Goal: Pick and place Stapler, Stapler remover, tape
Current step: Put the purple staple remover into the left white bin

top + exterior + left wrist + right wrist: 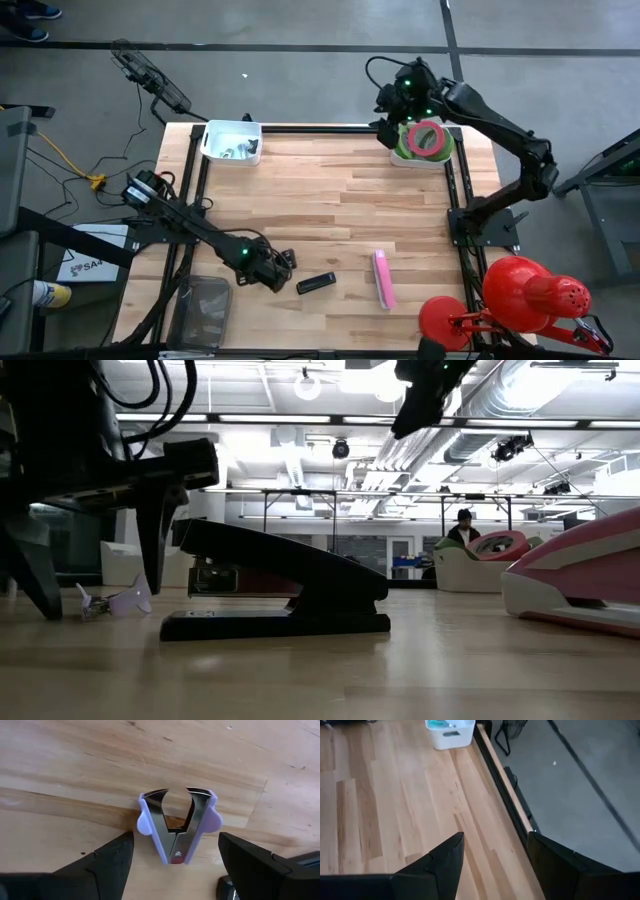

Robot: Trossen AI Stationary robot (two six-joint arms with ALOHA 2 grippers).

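Right up close in the low view we've got the black stapler (280, 592), resting flat on the pale wooden table (340, 220), with the pink stapler (580, 575) just off to one side. Behind them we see a bright workshop room: ceiling lights, exposed ducts, and a person (462, 528) seated far back.

From above we see grey floor around the table, cables trailing off its far left corner, and a red lamp (525, 295) at its near right corner.

Now the left gripper (272, 268) — low at the near edge, jaws spread wide, nothing held. We see the lilac staple remover (177, 827) lying on the wood right between its fingers (107, 865), untouched on both sides. The black stapler sits just beside that gripper.

Over at the far right corner, the right gripper (392, 122) hangs above the table edge, partly open and empty, beside the pale tray (405, 158) carrying the tape rolls (427, 138).

Our count: two staplers, one staple remover, several tape rolls, and one white bin (232, 142) at the far left.
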